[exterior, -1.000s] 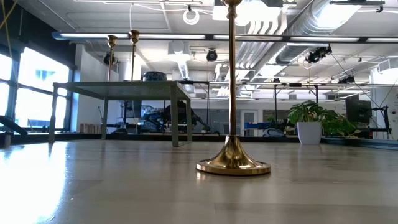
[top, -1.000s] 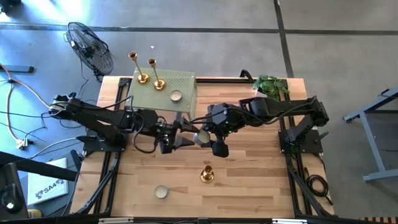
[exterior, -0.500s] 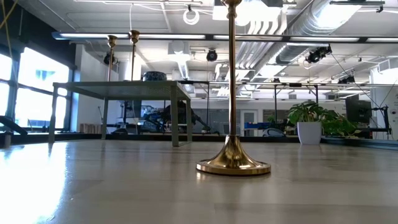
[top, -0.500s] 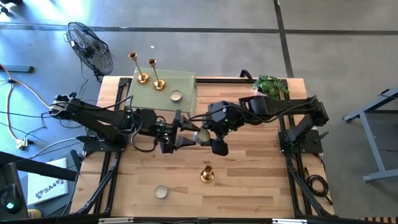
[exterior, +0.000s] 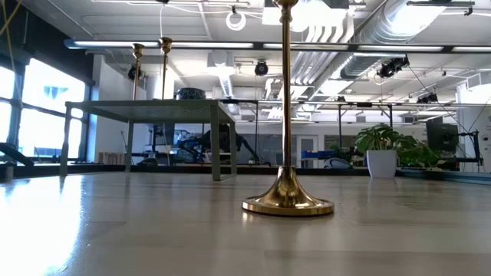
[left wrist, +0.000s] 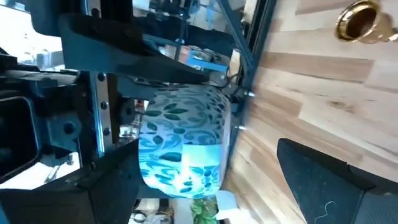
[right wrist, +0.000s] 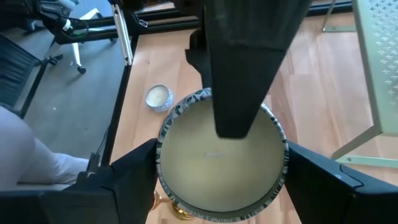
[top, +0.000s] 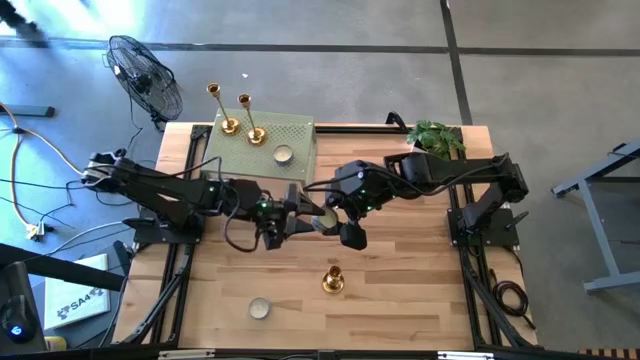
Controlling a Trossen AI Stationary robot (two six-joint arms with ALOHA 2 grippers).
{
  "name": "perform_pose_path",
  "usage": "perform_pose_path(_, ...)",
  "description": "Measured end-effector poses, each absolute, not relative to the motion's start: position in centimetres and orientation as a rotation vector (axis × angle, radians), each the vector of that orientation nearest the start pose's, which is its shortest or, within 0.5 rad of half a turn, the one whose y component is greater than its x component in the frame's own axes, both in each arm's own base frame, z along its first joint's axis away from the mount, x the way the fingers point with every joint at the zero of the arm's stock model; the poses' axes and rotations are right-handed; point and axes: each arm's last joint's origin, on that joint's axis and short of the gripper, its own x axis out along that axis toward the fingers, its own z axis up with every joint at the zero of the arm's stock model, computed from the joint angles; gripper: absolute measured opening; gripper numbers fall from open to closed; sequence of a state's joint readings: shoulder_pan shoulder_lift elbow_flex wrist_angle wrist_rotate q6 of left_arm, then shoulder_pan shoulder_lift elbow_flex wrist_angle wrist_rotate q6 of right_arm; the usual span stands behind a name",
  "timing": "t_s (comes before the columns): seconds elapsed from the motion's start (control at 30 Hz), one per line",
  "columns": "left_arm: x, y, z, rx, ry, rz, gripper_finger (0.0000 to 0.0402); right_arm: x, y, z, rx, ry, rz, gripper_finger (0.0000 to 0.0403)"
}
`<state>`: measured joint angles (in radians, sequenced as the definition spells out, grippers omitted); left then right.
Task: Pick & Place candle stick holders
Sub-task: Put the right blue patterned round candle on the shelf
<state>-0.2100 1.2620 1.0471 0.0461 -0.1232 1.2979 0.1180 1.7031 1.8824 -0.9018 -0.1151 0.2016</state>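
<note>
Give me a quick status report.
Right pincer and left pincer both clamp the blue-patterned candle jar mid-table. One gold-brass candlestick stands on the wooden table, path unobstructed.

This is a robotics lab in an open industrial hall. Bare ducts (exterior: 430, 31) and strip lights run across the exposed ceiling, with tall windows (exterior: 34, 107) at nine o'clock. The wooden bench (top: 400, 290) stands on a grey concrete floor (top: 540, 80), two dark arms bolted to its black frame. A floor fan (top: 145, 75) sits at eleven o'clock, loose cables (top: 30, 150) trailing at nine o'clock.
</note>
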Motion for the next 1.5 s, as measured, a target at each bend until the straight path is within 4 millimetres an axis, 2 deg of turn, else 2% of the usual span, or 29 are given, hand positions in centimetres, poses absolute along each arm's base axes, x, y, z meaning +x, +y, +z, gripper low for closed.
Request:
perform_pose_path(0.27, 29.7, -5.7, 33.6, 1.315, 0.135, -0.089, 0.0351, 35.5, 4.5, 40.4, 0.199, 0.745, 0.149, 0.0291)
perform_pose_path(0.5, 29.8, -5.3, 34.1, 1.249, 0.188, 0.095, 0.0351, 35.4, 4.5, 40.3, 0.194, 0.761, 0.15, 0.0291)
perform_pose_path(0.77, 29.8, -5.2, 34.1, 1.246, 0.199, 0.119, 0.0346, 35.3, 4.0, 40.2, 0.194, 0.776, 0.137, 0.0291)
perform_pose_path(0.9, 29.8, -5.3, 34.0, 1.246, 0.201, 0.118, 0.0314, 35.3, 3.9, 40.2, 0.195, 0.777, 0.133, 0.0291)
perform_pose_path(1.3, 29.9, -5.4, 33.9, 1.26, 0.166, 0.042, 0.0165, 35.2, 3.8, 40.2, 0.206, 0.78, 0.135, 0.0291)
perform_pose_path(1.5, 29.9, -5.5, 33.9, 1.28, 0.136, 0.001, 0.0131, 35.2, 3.7, 40.2, 0.221, 0.786, 0.148, 0.0291)
